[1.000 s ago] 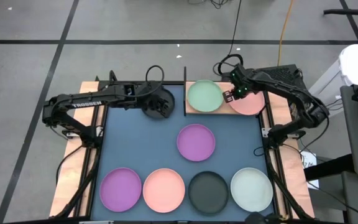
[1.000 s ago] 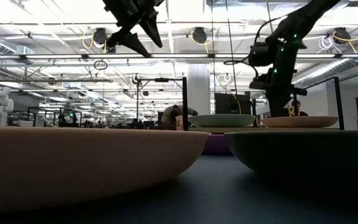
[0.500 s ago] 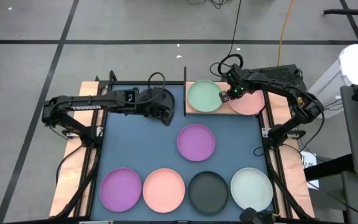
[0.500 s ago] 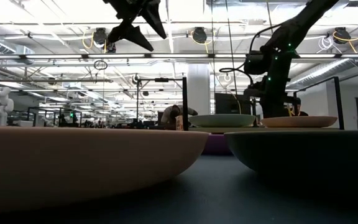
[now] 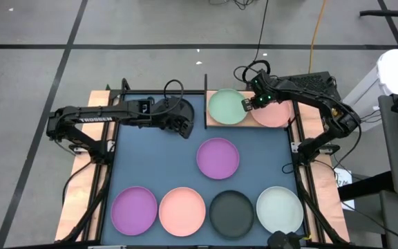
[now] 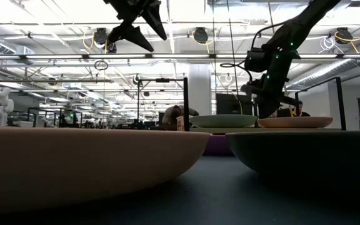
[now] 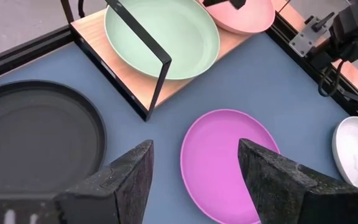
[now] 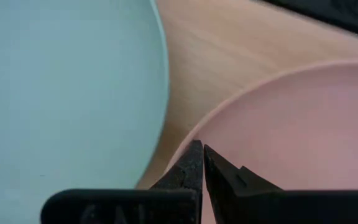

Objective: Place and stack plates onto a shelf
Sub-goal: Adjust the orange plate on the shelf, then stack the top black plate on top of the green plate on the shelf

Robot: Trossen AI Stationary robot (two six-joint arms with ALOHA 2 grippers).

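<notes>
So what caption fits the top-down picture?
Right gripper, shut, at the pink plate on the shelf; left gripper waits open.

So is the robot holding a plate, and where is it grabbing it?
Yes. The right gripper pinches the pink plate by its rim, on the side nearest the green plate. The left gripper is open and empty.

Closed fingers [image 8: 202, 163] at pink plate [image 8: 291, 137] rim

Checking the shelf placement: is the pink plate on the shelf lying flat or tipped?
Flat. In the low view the pink plate sits level, like the mint plate beside it.
</notes>
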